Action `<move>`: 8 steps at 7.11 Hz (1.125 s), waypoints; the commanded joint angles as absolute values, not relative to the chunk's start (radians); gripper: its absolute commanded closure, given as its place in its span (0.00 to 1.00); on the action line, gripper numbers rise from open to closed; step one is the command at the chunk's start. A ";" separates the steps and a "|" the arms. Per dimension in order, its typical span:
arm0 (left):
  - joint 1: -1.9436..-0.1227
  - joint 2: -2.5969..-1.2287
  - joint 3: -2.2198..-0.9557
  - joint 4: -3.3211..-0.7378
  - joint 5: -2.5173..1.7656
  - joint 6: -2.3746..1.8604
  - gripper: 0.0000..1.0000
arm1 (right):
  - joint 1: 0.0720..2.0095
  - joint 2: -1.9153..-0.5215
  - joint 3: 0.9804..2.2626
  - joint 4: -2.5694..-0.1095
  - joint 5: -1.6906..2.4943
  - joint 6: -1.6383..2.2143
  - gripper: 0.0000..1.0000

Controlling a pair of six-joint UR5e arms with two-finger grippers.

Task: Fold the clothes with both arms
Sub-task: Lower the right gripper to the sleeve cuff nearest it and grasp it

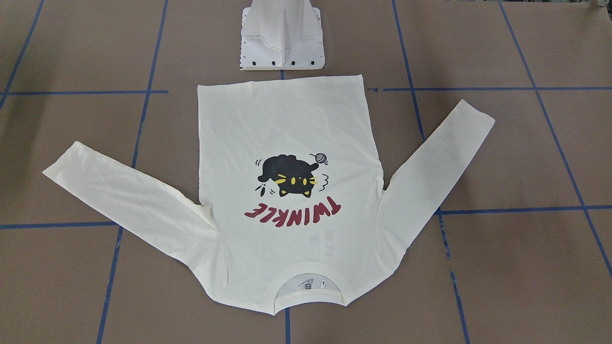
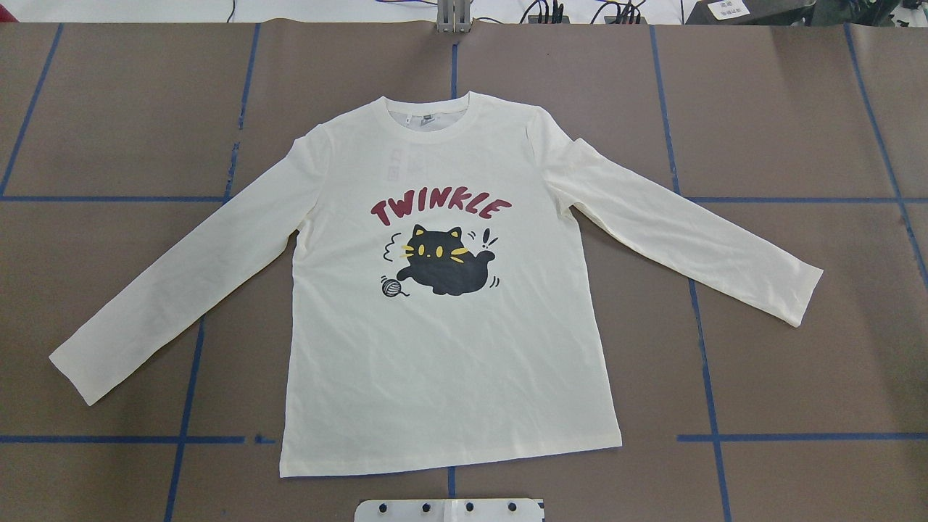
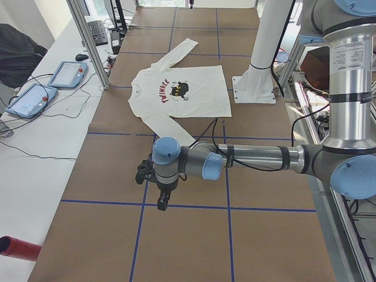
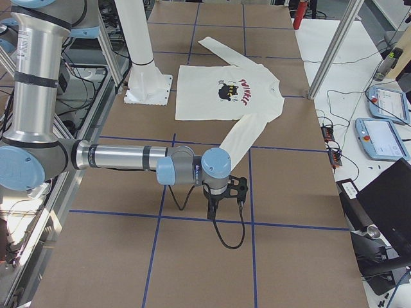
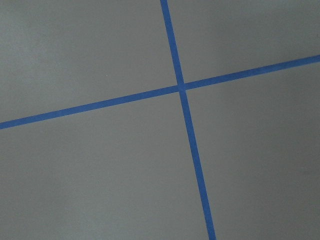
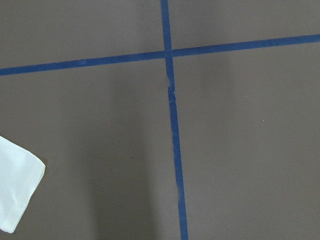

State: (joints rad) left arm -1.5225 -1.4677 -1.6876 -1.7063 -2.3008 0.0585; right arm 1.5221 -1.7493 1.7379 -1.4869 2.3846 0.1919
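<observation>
Overhead exterior | we see T-shirt (image 2: 449, 362) flat, printed side up, mid-frame | left gripper (image 3: 161, 204), right gripper (image 4: 211, 212): we cannot tell jaw state

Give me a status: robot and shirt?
Left gripper, right gripper hover past sleeve ends, open or shut unclear. Cream cat-print T-shirt flat, print up, unfolded. Nothing blocking.

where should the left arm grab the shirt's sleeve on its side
Probably the cuff, from above on its outer side, jaws across the end. The T-shirt lies flat, print up, with that sleeve spread out to the robot's left, so the cuff edge lies free.
</observation>
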 commanded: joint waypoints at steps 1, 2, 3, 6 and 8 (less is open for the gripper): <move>-1.523 -1.467 -1.697 -1.700 -2.299 0.060 0.00 | 1.525 -1.743 1.771 -1.486 2.387 0.204 0.00; -1.522 -1.474 -1.695 -1.707 -2.298 0.060 0.00 | 1.523 -1.733 1.787 -1.483 2.387 0.206 0.00; -1.522 -1.489 -1.698 -1.707 -2.302 0.060 0.00 | 1.519 -1.682 1.805 -1.485 2.390 0.204 0.00; -1.506 -1.528 -1.683 -1.842 -2.302 0.060 0.00 | 1.401 -1.715 1.810 -1.357 2.405 0.288 0.00; -1.506 -1.540 -1.701 -1.862 -2.303 0.052 0.00 | 1.167 -1.778 1.798 -0.988 2.248 0.720 0.00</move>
State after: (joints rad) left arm -1.5067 -1.5278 -1.6900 -1.8434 -2.3022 0.0545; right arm 1.3182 -1.7424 1.8041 -1.1960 2.3400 0.4598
